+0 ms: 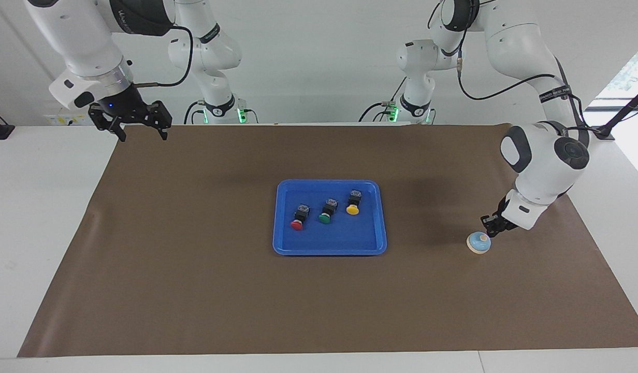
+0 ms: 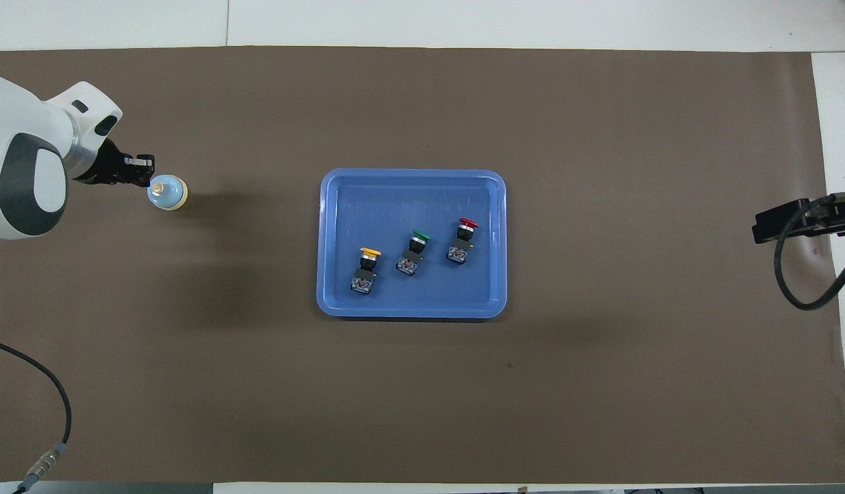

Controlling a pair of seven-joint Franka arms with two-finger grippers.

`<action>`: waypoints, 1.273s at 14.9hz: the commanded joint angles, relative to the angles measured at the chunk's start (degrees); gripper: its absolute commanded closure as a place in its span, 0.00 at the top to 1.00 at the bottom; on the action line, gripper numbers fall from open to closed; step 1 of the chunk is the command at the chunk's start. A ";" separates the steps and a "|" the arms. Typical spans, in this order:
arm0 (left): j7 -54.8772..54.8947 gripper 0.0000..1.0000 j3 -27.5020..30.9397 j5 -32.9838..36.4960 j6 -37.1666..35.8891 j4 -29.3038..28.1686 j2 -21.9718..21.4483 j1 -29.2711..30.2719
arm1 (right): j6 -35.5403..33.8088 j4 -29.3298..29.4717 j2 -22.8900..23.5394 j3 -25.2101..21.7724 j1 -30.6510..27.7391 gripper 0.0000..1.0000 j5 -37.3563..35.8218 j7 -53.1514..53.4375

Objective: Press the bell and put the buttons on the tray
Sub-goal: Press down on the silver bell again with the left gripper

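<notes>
Step in hand, judged from the layout: bell press. All three buttons lie inside the tray [image 1: 329, 247]: red button [image 1: 298, 217], green button [image 1: 326, 211], yellow button [image 1: 353, 202], in a slanted row, each on its side, apart from one another and from the rim. Placement part appears complete.

Bell [image 1: 478, 243] stands on the table [image 1: 194, 290] toward the left arm's end, well apart from the tray. Left gripper [image 1: 491, 228] low, tips at the cream knob; contact not resolvable. Jaws appear clenched, grasping nothing.

Next move calls for a short straight push down on the knob, centred, to avoid tipping or sliding the bell.

Right gripper [image 1: 138, 124] waits raised over the table edge at the right arm's end, jaws released and spread.

Open mat surrounds the bell; table edge lies some way off, nothing beside it to strike.
</notes>
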 commanded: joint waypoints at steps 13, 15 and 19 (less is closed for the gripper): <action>0.74 0.00 -0.08 0.74 1.00 -0.95 -0.02 0.23 | 0.16 -0.84 -0.91 1.11 -0.92 1.00 0.15 0.37; 0.65 0.11 -0.08 0.65 -2.19 -0.58 -4.49 -0.12 | 0.16 -0.84 -0.83 1.11 -0.92 1.00 0.15 0.29; 0.56 1.00 -0.26 0.65 -10.00 -0.41 -13.37 -0.56 | 0.16 -0.84 -0.91 1.11 -0.92 1.00 0.15 0.37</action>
